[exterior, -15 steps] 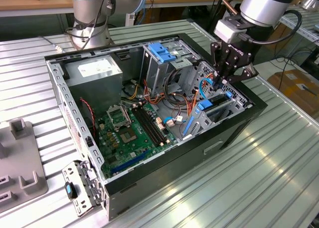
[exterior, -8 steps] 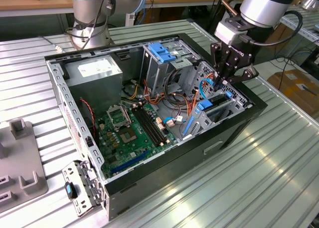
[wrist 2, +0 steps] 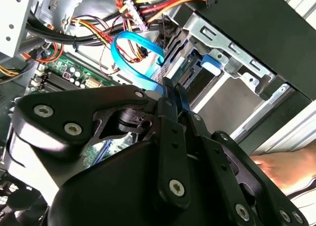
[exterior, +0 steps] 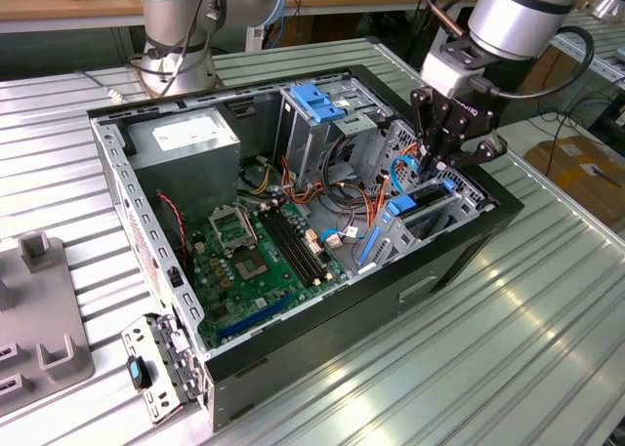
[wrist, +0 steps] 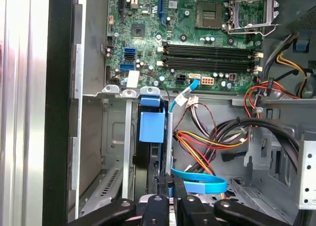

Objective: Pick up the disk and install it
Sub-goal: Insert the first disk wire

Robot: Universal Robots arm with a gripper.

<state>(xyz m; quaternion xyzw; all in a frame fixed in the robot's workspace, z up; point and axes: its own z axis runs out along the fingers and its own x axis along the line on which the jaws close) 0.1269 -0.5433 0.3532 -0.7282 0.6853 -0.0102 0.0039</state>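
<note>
Blue plastic framed the disk (wrist: 149, 134), which stood on edge in a slot of the bare sheet-metal drive bay (wrist: 113, 137). The bay sat at the front corner of an open black computer case (exterior: 322, 319), on a ribbed aluminium counter (exterior: 508, 368). The black gripper (exterior: 437, 168) reached down into that corner, its tips at the disk's exposed edge. In both wrist views its fingers (wrist: 157, 208) were pressed close together, and whether they nipped the carrier's thin rim could not be told. The disk looked largely seated, so the work appeared to be at the installing stage. Doing this well would likely mean pressing straight along the bay's rails, without twist, so the smooth carrier slides rather than jams. It would also mean keeping clear of the glossy flat blue data cable (wrist 2: 131, 53) and the bundle of red, yellow and black wires (wrist: 207, 142) just beside the slot. A green motherboard (exterior: 259, 256), studded with small parts, lay flat inside the case.
</note>
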